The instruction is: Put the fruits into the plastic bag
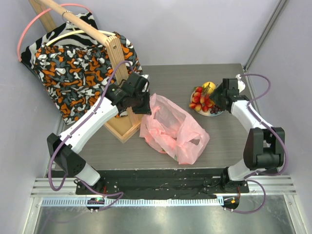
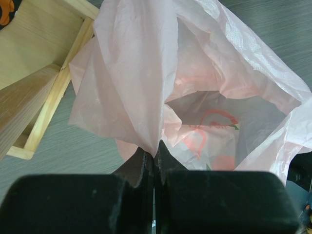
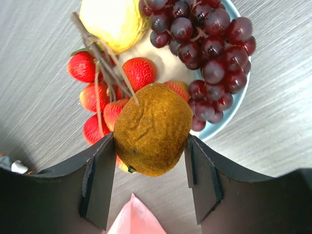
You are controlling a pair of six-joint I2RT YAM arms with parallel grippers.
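plastic bag [image 2: 229,97]: thin, crinkly, see-thru pink film w/ red print showing on the inner wall. it hangs from the left gripper, mouth gaping just ahead of the tips of the left gripper [image 2: 155,157].
plate [image 3: 240,100]: pale blue, under & ahead of the right gripper [image 3: 151,163], carrying the other fruits.
left gripper: jaws pinched tight on a fold of the bag rim, propping the mouth open. we'd hold that pinch steady, no tugging, or the film slips.
right gripper: clamped on the orange-brown fruit [image 3: 151,129], one pad each side.
grape bunch [image 3: 207,48]: dark purple, glossy, ahead-right of the right jaws.
orange-brown fruit: rough dull skin, oval. we can't tell if it's clear of the strawberries [image 3: 139,73] beneath.
stalks [image 3: 105,63]: thin twigs ahead-left of the held fruit, touching its top. we'd lift straight up first to avoid a snag.
step: carry to the bag mouth, enter from above, release low inside.
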